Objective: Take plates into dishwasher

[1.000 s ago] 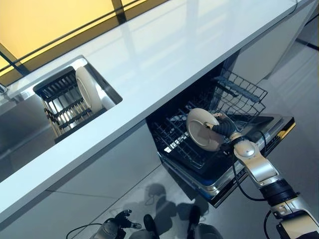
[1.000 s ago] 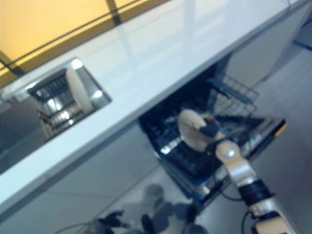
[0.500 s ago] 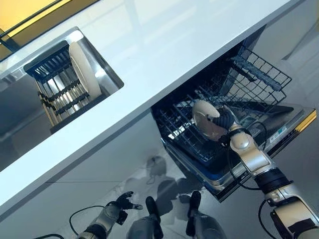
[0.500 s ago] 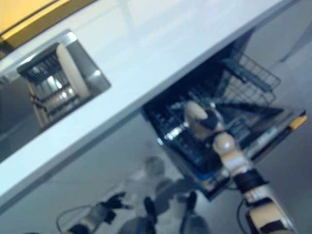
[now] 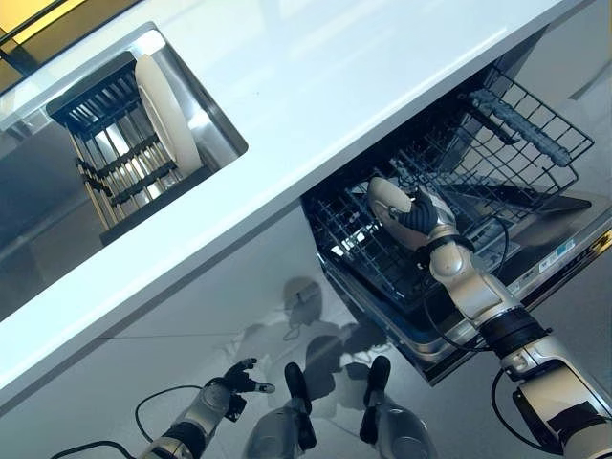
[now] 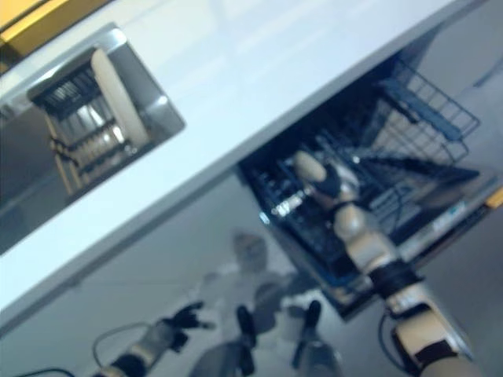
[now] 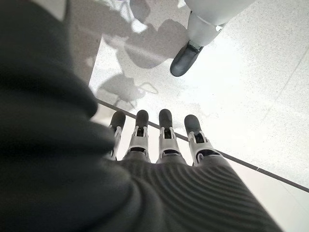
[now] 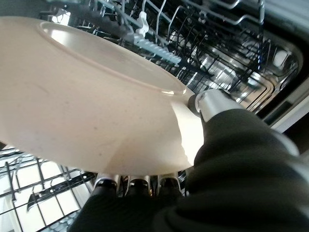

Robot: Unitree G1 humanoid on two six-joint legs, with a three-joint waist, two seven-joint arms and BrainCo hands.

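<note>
My right hand is shut on a cream plate and holds it on edge over the lower rack of the open dishwasher. In the right wrist view the plate fills the frame, with my fingers under its rim, my thumb over it and the rack's tines just behind. Another cream plate stands on edge in the dark rack in the sink. My left hand hangs low near the floor, fingers straight, holding nothing.
The white counter runs above the dishwasher and overhangs it. An upper wire basket is pulled out to the right. The dishwasher door lies open over the grey floor.
My right hand has carried the plate deeper and lower into the lower rack, and turned it more edge-on. The camera has shifted, so the whole scene moved.
</note>
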